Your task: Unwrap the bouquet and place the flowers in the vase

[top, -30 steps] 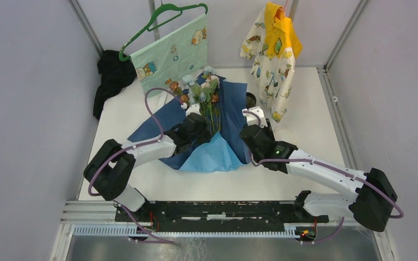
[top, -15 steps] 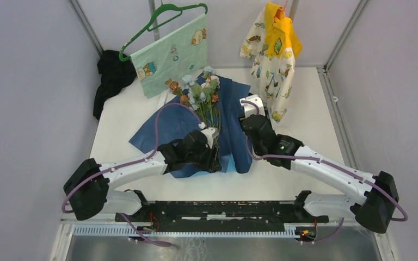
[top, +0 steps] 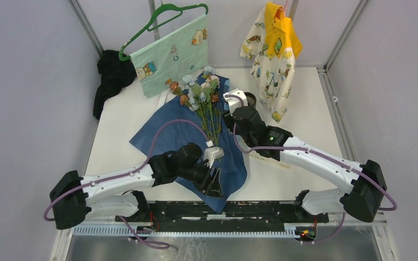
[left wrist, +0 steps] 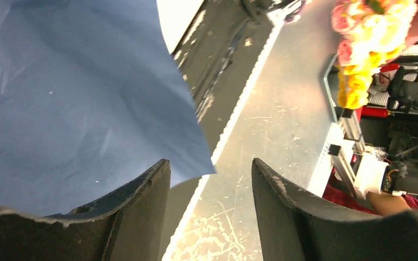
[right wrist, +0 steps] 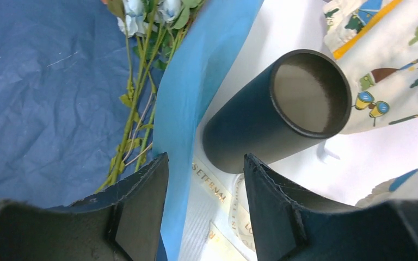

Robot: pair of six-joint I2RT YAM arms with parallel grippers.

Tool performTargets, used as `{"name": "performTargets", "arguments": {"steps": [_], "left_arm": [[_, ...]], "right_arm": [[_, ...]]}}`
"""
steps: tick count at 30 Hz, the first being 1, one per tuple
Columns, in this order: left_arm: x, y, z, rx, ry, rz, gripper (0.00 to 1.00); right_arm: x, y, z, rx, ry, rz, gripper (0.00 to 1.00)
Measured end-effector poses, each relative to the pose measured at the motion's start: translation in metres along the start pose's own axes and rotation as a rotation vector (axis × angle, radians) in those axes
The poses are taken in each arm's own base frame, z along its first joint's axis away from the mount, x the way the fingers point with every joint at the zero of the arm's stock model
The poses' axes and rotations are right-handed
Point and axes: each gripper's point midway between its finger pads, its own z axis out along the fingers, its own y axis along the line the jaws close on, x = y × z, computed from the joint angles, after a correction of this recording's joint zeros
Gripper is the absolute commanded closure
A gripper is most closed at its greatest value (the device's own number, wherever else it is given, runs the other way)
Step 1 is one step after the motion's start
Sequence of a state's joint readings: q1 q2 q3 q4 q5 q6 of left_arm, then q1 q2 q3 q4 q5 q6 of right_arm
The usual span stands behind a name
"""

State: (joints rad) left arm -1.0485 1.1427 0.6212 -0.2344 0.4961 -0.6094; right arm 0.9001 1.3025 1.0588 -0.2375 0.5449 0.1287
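The left pincer is held spread at the wrapping paper's 6 o'clock corner. The right pincer is spread too, with the vase seen at its 1 o'clock and the flowers laid on the paper.

Left arm low, folded inward, jaws apart; right arm stretched forward, jaws apart

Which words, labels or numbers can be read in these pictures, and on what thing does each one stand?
"ETERNAL": gold letters on the cream ribbon lying beside the dark cylindrical vase.
Further gold letters on the same ribbon: cut off, not readable.
Prints on the mint cartoon cloth and the yellow-white garment: no words can be made out.
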Motion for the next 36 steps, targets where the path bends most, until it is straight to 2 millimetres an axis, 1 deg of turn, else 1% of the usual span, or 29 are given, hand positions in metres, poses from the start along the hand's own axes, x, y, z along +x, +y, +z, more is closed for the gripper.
{"name": "performTargets", "arguments": {"steps": [3, 4, 6, 8, 9, 10, 12, 13, 16, 18, 20, 21, 23, 25, 26, 28, 30, 32, 34, 36], "left_arm": [[-0.011, -0.021, -0.018, 0.045, -0.059, 0.042, 0.36], [-0.018, -0.028, -0.025, 0.047, -0.088, 0.056, 0.35], [-0.04, -0.04, -0.042, 0.021, -0.167, 0.078, 0.31], [-0.074, -0.052, -0.067, -0.042, -0.305, 0.102, 0.26], [-0.098, -0.058, -0.087, -0.091, -0.415, 0.111, 0.23], [-0.116, -0.061, -0.103, -0.133, -0.507, 0.111, 0.22], [-0.152, -0.058, -0.144, -0.25, -0.721, 0.081, 0.2], [-0.165, -0.052, -0.164, -0.319, -0.815, 0.051, 0.2], [-0.186, -0.026, -0.205, -0.51, -1.013, -0.034, 0.19], [-0.191, -0.01, -0.216, -0.611, -1.069, -0.066, 0.17], [-0.195, 0.005, -0.218, -0.702, -1.095, -0.086, 0.17], [-0.197, 0.013, -0.216, -0.748, -1.095, -0.093, 0.17], [-0.202, 0.029, -0.208, -0.817, -1.08, -0.103, 0.17], [-0.208, 0.052, -0.194, -0.877, -1.037, -0.12, 0.18], [-0.211, 0.065, -0.188, -0.894, -1.014, -0.134, 0.19], [-0.218, 0.091, -0.179, -0.905, -0.982, -0.173, 0.21], [-0.225, 0.116, -0.174, -0.9, -0.958, -0.223, 0.21], [-0.234, 0.138, -0.169, -0.88, -0.942, -0.269, 0.22], [-0.239, 0.151, -0.16, -0.865, -0.919, -0.291, 0.23], [-0.245, 0.155, -0.143, -0.829, -0.883, -0.291, 0.23]], "right_arm": [[0.0, 0.005, -0.001, -0.027, 0.0, 0.001, 0.4], [-0.001, 0.005, -0.001, -0.033, -0.002, 0.002, 0.4], [-0.004, 0.005, -0.004, -0.041, -0.012, 0.008, 0.4], [-0.011, 0.004, -0.009, -0.047, -0.034, 0.02, 0.4], [-0.015, 0.003, -0.011, -0.049, -0.048, 0.026, 0.4], [-0.02, 0.002, -0.014, -0.051, -0.064, 0.034, 0.4], [-0.028, 0.001, -0.02, -0.057, -0.089, 0.043, 0.39], [-0.033, 0.002, -0.022, -0.06, -0.101, 0.044, 0.39], [-0.05, 0.007, -0.028, -0.075, -0.141, 0.04, 0.38], [-0.063, 0.006, -0.033, -0.066, -0.169, 0.038, 0.35], [-0.075, 0.001, -0.037, -0.038, -0.196, 0.038, 0.33], [-0.082, -0.004, -0.038, -0.009, -0.205, 0.036, 0.32], [-0.091, -0.015, -0.037, 0.052, -0.213, 0.03, 0.32], [-0.097, -0.029, -0.031, 0.118, -0.197, 0.02, 0.33], [-0.099, -0.035, -0.027, 0.144, -0.188, 0.02, 0.33], [-0.098, -0.055, -0.012, 0.203, -0.152, 0.023, 0.34], [-0.094, -0.077, 0.003, 0.256, -0.105, 0.027, 0.34], [-0.091, -0.101, 0.019, 0.306, -0.055, 0.036, 0.35], [-0.09, -0.12, 0.033, 0.332, -0.019, 0.049, 0.37], [-0.086, -0.134, 0.043, 0.334, 0.003, 0.07, 0.38]]}}
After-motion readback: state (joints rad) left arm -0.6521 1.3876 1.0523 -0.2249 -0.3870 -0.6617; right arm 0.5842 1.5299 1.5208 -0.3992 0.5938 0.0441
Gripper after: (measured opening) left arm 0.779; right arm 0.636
